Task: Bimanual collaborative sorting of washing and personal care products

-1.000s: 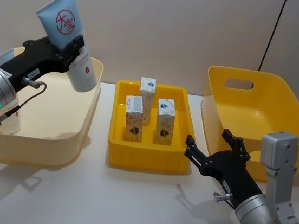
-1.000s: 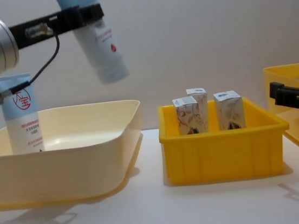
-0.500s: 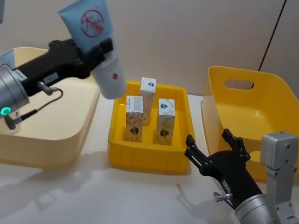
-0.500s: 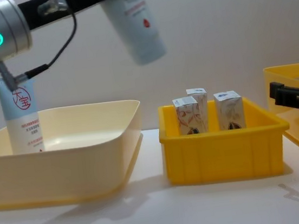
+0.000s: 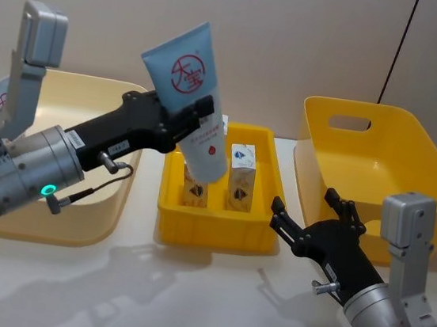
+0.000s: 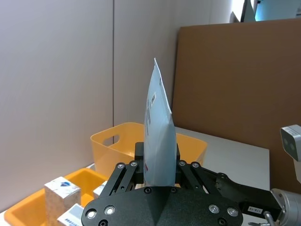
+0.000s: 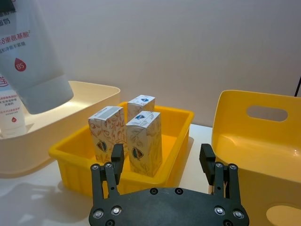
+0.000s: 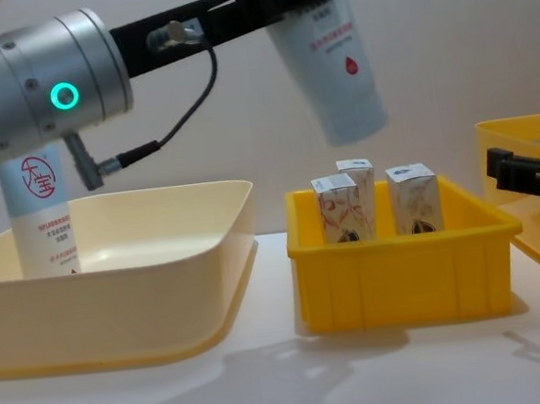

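Black fingers of the left gripper (image 5: 197, 119) are squeezed tight around the middle of a pale blue tube (image 5: 190, 80) with a red round mark. The tube is tilted, flat end up and cap end down, and it hangs in the air over the small yellow tray (image 5: 213, 239), not touching it. Inside that tray stand three little white cartons (image 5: 241, 176) with orange swirls, all upright and close together, just under the cap end. Left of the tray sits a cream bin (image 8: 170, 273), and a second tube (image 8: 39, 215) stands upright at its far left end, well apart from the tray. Near the tray's front right corner, down low, is the right gripper (image 5: 306, 208), with its fingers spread wide and nothing between them. Right of the tray, farther back, is a big yellow bin (image 5: 412, 147) on the white table (image 5: 185, 303)
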